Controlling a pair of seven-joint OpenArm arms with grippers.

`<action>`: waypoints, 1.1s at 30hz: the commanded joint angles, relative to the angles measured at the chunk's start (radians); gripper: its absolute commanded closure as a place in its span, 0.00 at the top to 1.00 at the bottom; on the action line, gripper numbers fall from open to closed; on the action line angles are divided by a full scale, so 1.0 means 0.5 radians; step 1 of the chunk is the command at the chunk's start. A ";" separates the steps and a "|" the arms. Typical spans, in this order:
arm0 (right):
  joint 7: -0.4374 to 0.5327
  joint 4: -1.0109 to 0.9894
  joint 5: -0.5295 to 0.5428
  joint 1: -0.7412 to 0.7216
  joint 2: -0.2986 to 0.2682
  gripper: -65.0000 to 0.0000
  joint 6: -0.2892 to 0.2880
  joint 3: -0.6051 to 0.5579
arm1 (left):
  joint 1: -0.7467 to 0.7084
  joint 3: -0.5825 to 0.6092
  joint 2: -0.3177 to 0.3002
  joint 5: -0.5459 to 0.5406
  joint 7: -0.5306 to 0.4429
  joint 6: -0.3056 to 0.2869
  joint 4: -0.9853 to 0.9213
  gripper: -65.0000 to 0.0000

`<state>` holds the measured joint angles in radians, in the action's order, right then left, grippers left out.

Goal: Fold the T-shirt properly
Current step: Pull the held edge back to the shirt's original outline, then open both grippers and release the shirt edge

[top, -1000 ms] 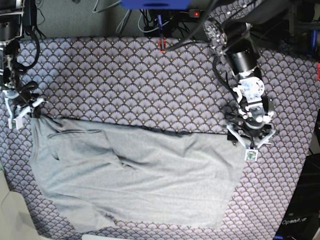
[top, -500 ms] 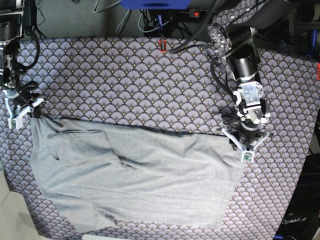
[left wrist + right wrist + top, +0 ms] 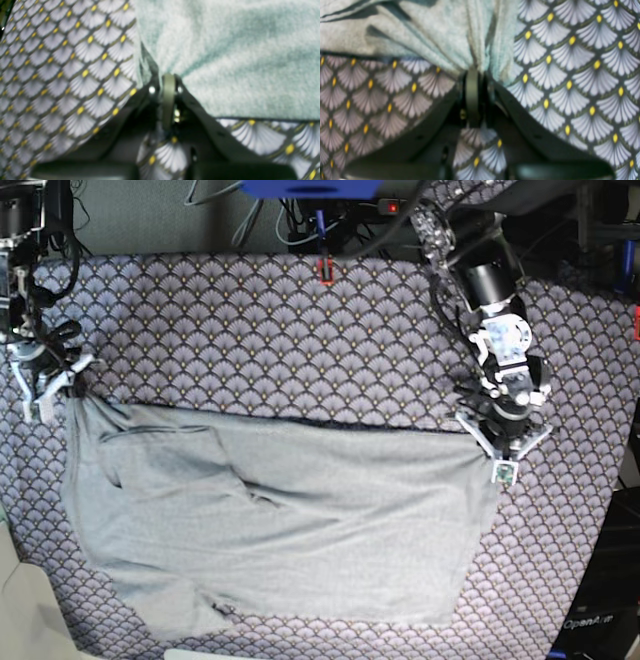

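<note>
Both arms reach down low, the left hand (image 3: 503, 448) pinched tight on a corner of the T-shirt (image 3: 290, 520) with its wrist tipped over it, the right hand (image 3: 48, 386) likewise clamped on the opposite corner, fabric bunched between its fingers.

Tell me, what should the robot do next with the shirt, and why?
Probably pull both corners back toward the arms together. The left tool and the right tool each look pinched shut on a far corner of the grey T-shirt, which lies spread, a little wrinkled, on the purple fan-patterned tablecloth.
</note>
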<state>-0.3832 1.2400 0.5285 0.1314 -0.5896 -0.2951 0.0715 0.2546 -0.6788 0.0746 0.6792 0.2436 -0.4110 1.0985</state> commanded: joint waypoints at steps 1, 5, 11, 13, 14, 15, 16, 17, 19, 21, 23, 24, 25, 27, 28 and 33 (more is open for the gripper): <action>0.022 0.078 0.009 0.030 -0.044 0.04 -0.007 0.049 | 0.002 -0.006 -0.019 0.030 0.030 0.041 0.054 0.00; 0.022 0.204 0.009 0.184 -0.038 0.04 -0.007 0.184 | -0.112 -0.006 -0.031 0.030 0.030 0.038 0.186 0.00; 0.022 0.283 0.009 0.411 -0.044 0.03 -0.007 0.316 | -0.293 -0.006 -0.019 0.030 0.033 -0.060 0.441 0.00; 0.022 0.348 0.009 0.497 -0.044 0.01 -0.007 0.346 | -0.357 -0.006 -0.016 0.033 0.101 -0.183 0.542 0.00; 0.025 0.379 0.009 0.537 -0.044 0.01 -0.007 0.359 | -0.382 -0.006 -0.010 0.030 0.174 -0.229 0.603 0.00; 0.034 0.409 0.009 0.589 -0.044 0.01 -0.007 0.380 | -0.400 -0.006 -0.003 0.030 0.257 -0.281 0.668 0.00; 0.038 0.440 0.009 0.635 -0.044 0.01 -0.007 0.402 | -0.422 -0.006 -0.003 0.030 0.318 -0.330 0.732 0.00; 0.038 0.471 0.009 0.681 -0.044 0.01 -0.007 0.426 | -0.443 -0.006 -0.003 0.030 0.361 -0.382 0.778 0.00; 0.044 0.510 0.009 0.751 -0.035 0.01 -0.010 0.442 | -0.489 -0.006 0.000 0.030 0.404 -0.453 0.861 0.00; 0.047 0.538 0.009 0.813 -0.035 0.01 -0.010 0.442 | -0.545 -0.006 0.000 0.030 0.429 -0.490 0.935 0.00; 0.053 0.560 0.009 0.865 -0.031 0.01 -0.022 0.442 | -0.600 -0.003 0.015 0.036 0.463 -0.499 0.987 0.00; 0.074 0.569 0.009 0.896 -0.031 0.01 -0.050 0.442 | -0.621 -0.003 0.024 0.042 0.469 -0.499 1.005 0.00; 0.108 0.569 0.009 0.932 -0.028 0.01 -0.090 0.442 | -0.655 -0.003 0.024 0.046 0.469 -0.499 1.033 0.00; 0.145 0.569 0.009 0.985 -0.007 0.01 -0.163 0.442 | -0.732 0.000 0.024 0.033 0.469 -0.499 1.067 0.00; 0.163 0.566 0.009 1.009 0.011 0.01 -0.185 0.445 | -0.766 0.000 0.024 0.033 0.463 -0.499 1.079 0.00; 0.268 0.560 0.006 1.110 0.058 0.01 -0.206 0.445 | -0.894 -0.003 0.070 0.036 0.450 -0.499 1.146 0.00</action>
<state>-0.2577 1.5101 0.5293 0.6746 -0.5453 -0.3904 0.2825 -0.1898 -0.6788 0.1154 0.6910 0.4648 -0.6617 1.6531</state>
